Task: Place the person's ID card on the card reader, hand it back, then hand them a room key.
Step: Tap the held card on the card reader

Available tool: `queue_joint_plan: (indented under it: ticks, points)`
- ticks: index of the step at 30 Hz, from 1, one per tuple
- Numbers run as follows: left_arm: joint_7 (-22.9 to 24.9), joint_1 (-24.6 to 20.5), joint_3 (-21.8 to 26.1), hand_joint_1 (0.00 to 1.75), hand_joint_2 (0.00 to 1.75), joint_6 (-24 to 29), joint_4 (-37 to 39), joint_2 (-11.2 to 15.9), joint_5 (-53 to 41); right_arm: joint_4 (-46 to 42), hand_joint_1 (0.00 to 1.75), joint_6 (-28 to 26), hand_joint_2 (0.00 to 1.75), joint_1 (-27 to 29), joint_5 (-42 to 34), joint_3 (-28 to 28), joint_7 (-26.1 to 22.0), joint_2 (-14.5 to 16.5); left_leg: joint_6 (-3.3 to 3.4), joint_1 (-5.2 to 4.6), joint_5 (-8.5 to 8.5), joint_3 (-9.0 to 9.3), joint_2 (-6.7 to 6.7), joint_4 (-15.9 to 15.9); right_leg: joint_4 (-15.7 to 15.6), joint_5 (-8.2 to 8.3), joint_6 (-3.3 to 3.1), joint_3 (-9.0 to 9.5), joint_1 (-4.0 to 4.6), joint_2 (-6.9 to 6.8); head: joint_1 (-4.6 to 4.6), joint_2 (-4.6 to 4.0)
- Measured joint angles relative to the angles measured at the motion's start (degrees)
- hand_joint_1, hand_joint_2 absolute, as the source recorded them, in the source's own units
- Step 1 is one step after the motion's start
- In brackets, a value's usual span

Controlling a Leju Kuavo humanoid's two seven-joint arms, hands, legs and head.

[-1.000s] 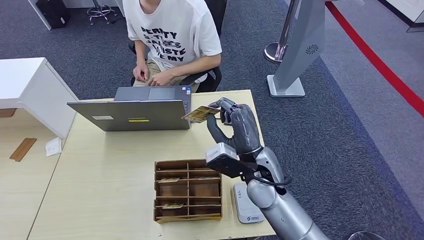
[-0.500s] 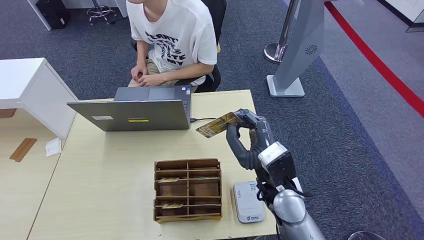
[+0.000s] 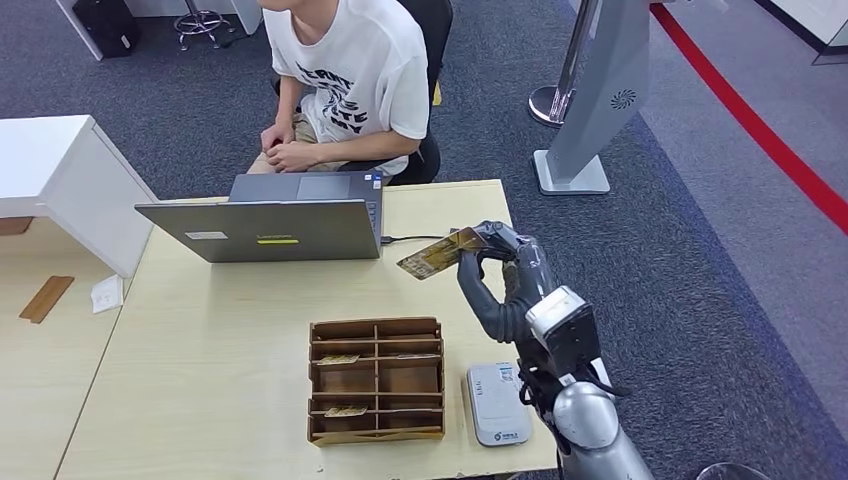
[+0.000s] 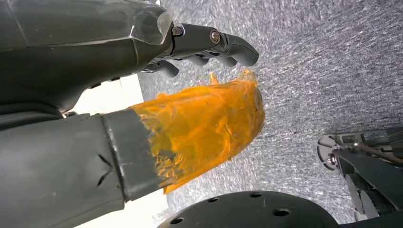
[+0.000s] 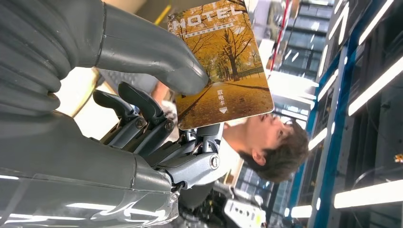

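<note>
Above the pale wooden worktop (image 3: pixel 220 330) in our head view, our right hand (image 3: pixel 497 270) pinches the autumn-printed hotel key card (image 3: pixel 442 253) near the grey laptop (image 3: pixel 262 228); the white card reader (image 3: pixel 496 403) lies beside the brown wooden compartment tray (image 3: pixel 376 381). Our left wrist view shows our left hand (image 4: pixel 157 85) with fingers curled, gripping nothing. Our right wrist view shows the thumb (image 5: pixel 157 52) pressing the card (image 5: pixel 223 71).

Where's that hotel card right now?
In the head view the hotel card is pinched in the robot's right hand, held up over the right side of the table, just right of the laptop.
</note>
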Motion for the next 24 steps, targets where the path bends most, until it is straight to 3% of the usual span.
queue_joint_plan:
  ticks: [9,17,24]
  points:
    - [-0.44,0.03,1.27,0.00,0.00,0.00,0.00,0.05,1.25,-0.36,1.75,6.03,1.75,5.49,-2.96,-3.04,0.14,-3.79,0.02,-0.02,-0.02,-0.01,0.00,0.00,-0.04,0.00,0.00,0.00,0.00,-0.01,-0.01,0.00]
    - [-0.80,0.16,2.43,0.00,0.00,0.08,0.00,0.41,2.16,-0.36,1.75,10.28,1.75,11.59,1.30,-7.78,0.02,-9.37,0.05,-0.03,-0.04,-0.02,-0.02,0.00,-0.06,-0.01,0.01,0.02,-0.01,-0.05,0.01,0.00]
    - [-0.91,0.16,2.94,0.00,0.00,0.21,0.00,0.59,2.27,-0.25,1.75,11.96,1.75,13.24,4.92,-8.75,0.56,-12.37,0.06,-0.02,-0.04,-0.02,-0.01,0.00,-0.06,-0.01,0.01,0.02,0.00,-0.05,0.00,0.00]
